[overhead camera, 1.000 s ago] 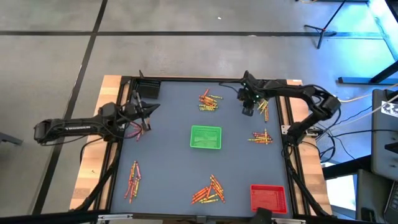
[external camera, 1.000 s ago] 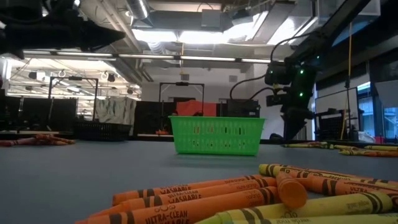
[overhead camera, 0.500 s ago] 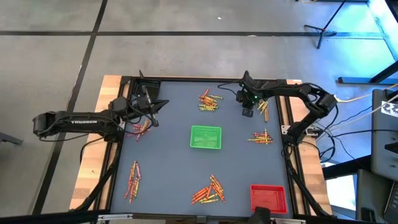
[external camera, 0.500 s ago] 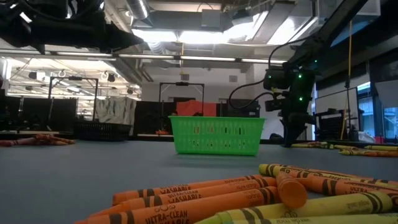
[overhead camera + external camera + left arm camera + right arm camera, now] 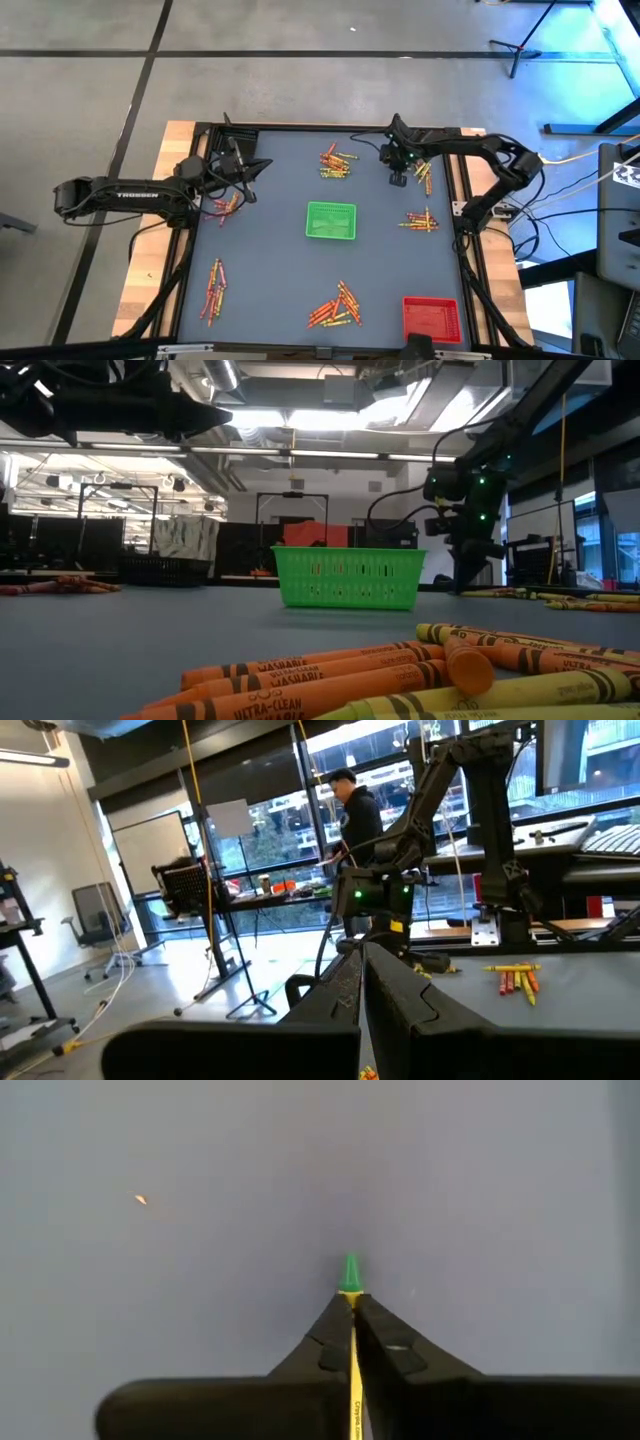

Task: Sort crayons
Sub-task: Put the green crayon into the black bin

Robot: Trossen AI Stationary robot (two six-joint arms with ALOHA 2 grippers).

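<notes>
Crayons lie in loose piles on the grey table: at the far middle (image 5: 338, 162), the far right (image 5: 424, 174), the right edge (image 5: 420, 220), the left (image 5: 224, 205), the near left (image 5: 214, 290) and the near middle (image 5: 337, 307). My right gripper (image 5: 398, 180) points steeply down beside the far-right pile, shut on a green crayon (image 5: 350, 1275). My left gripper (image 5: 262, 163) hangs shut and empty above the table's far left, pointing level toward the right. A green tray (image 5: 330, 220) stands mid-table and a red tray (image 5: 432, 318) at the near right. My right gripper pinches the green crayon by its yellow-wrapped body (image 5: 352, 1365) between its two fingers. The crayon lies along the fingers, and its green tip (image 5: 350, 1272) sticks out past their ends. The fingers slant steeply down from above. Whether the tip touches the table I cannot tell.
Bare grey table lies between the piles and around the green tray. Black rails frame the table (image 5: 200, 300). Beyond it stand stands, cables and desks, and a person (image 5: 355, 810) shows far off in the left wrist view.
My left gripper has moved toward the table's right and a little up, staying shut, then has kept still. My right gripper has stayed in place by the far-right pile and has shut its fingers.
</notes>
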